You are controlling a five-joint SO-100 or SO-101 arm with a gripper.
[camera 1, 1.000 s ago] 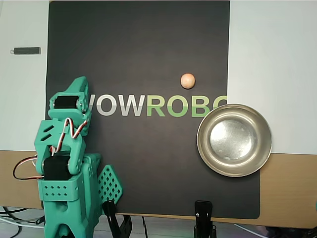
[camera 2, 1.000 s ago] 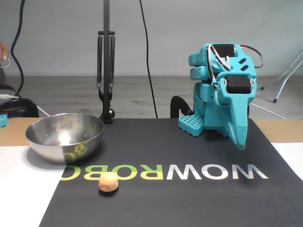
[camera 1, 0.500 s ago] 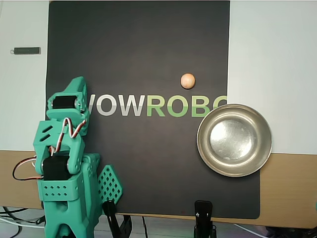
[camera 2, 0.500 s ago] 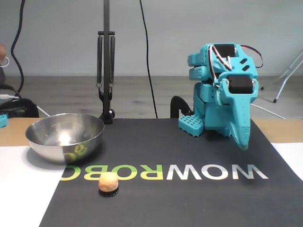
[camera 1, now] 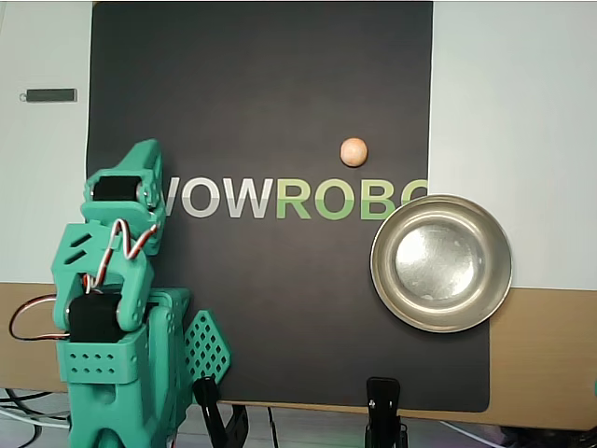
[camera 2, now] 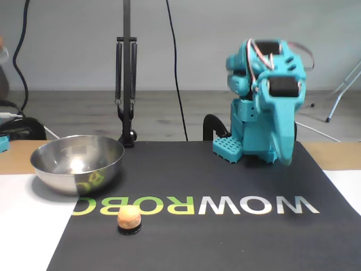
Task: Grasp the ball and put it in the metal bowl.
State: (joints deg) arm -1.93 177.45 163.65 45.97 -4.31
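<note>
The ball (camera 1: 354, 151) (camera 2: 129, 217), small and peach-tan, rests on the black mat just beyond the green lettering, apart from everything. The metal bowl (camera 1: 441, 264) (camera 2: 79, 169) stands empty at the mat's edge, to the right of the ball in the overhead view and to its left in the fixed view. My teal gripper (camera 1: 146, 157) (camera 2: 286, 160) hangs folded in front of the arm's base with its tip pointing down above the mat. Its jaws look shut with nothing in them. It is far from both ball and bowl.
The black mat (camera 1: 261, 84) with WOWROBO lettering covers the middle of the table. A black clamp (camera 1: 382, 411) and its upright pole (camera 2: 126, 84) stand at the mat's edge beside the bowl. A small dark bar (camera 1: 49, 95) lies on the white surface.
The arm has lifted at the shoulder, and the gripper tip has risen a little off the mat. Ball and bowl have not moved.
</note>
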